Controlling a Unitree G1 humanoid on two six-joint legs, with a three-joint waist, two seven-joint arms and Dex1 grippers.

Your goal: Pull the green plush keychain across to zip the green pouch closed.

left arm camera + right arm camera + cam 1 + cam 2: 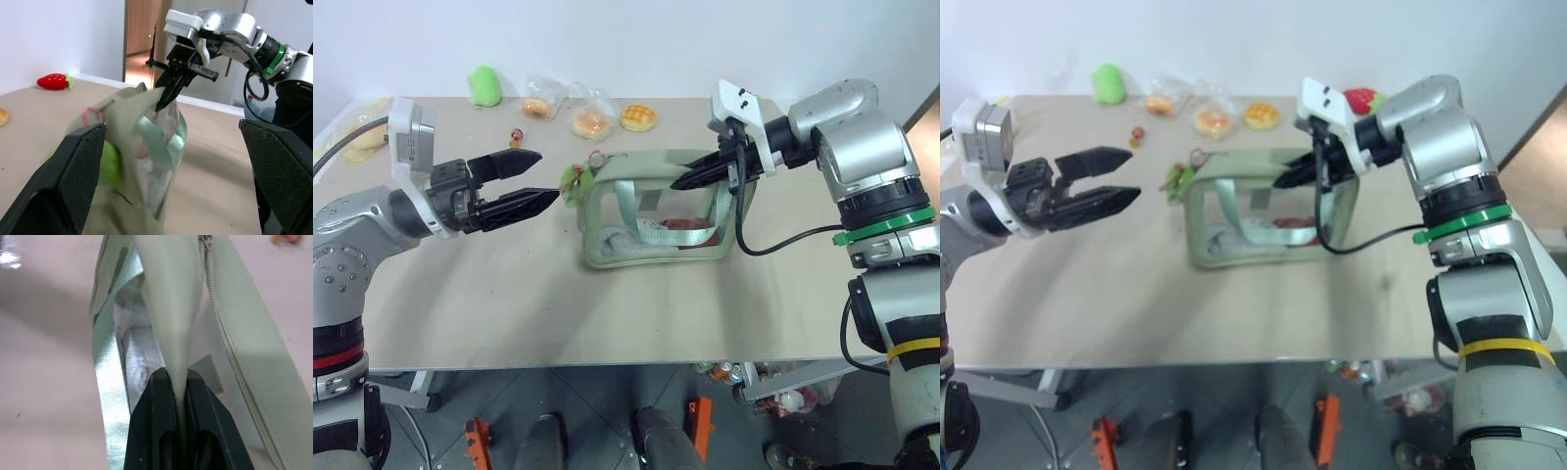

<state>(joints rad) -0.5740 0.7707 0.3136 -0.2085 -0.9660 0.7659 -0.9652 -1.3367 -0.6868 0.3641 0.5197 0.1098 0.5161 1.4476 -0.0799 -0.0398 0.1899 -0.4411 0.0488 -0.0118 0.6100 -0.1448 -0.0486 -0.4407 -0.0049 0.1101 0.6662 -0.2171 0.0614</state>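
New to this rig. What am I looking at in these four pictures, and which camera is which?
A two-armed humanoid robot stands at a table. Two pictures come from its head, looking down; the other two come from cameras on each wrist. The right pincer is shut on the top fabric of the green pouch, seen close up in the right wrist view. The left pincer is open, just short of the green plush keychain at the pouch's end. Behind lie a green plush toy, bagged buns and a strawberry toy.
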